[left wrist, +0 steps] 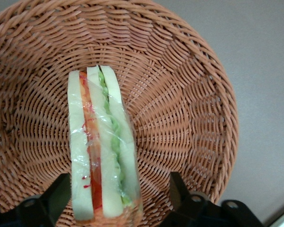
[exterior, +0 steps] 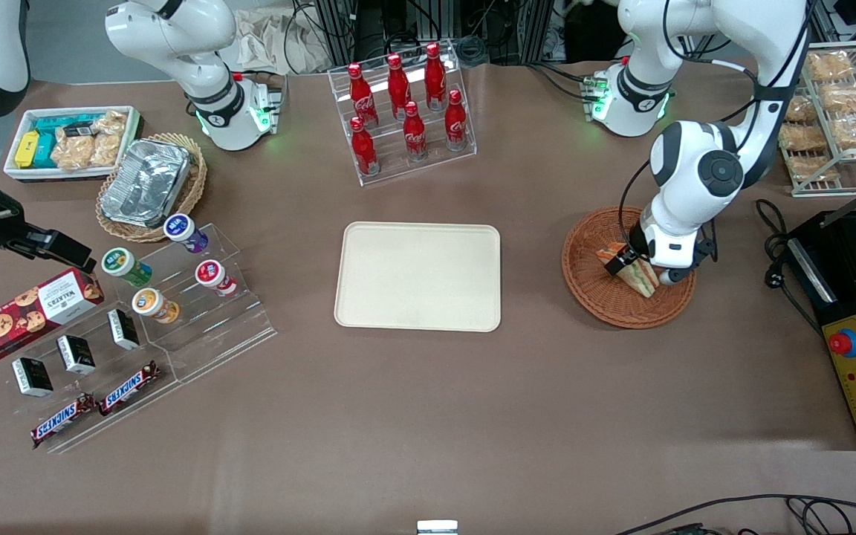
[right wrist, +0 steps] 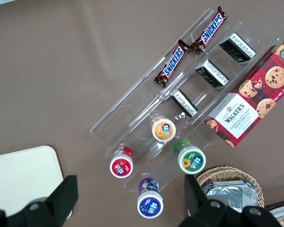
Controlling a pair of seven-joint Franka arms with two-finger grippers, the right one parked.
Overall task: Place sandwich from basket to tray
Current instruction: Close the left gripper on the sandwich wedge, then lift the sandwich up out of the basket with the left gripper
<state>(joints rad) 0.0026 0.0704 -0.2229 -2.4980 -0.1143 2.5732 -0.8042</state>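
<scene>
My gripper (exterior: 640, 269) is over the basket (exterior: 593, 290), toward the working arm's end of the table, about midway between the table edge nearest the front camera and the edge where the arm bases sit. Sandwich (exterior: 634, 272) stands on edge on the basket floor, filling layers up, wrapped in clear film. Wrist view: sandwich (left wrist: 102, 151) sits right between my two fingers (left wrist: 54, 196), one on each side of the bread. Fingers spread, a gap on each side, so not pinching it, not touching as far as I can see. Sandwich runs lengthwise between them, red layer on one side, green on the other. Tray (exterior: 418, 276) lies flat mid-table, well apart from the basket, toward the parked arm's side of it. Red cola bottles (exterior: 406, 111) are on a clear rack farther from the front camera than the tray.
</scene>
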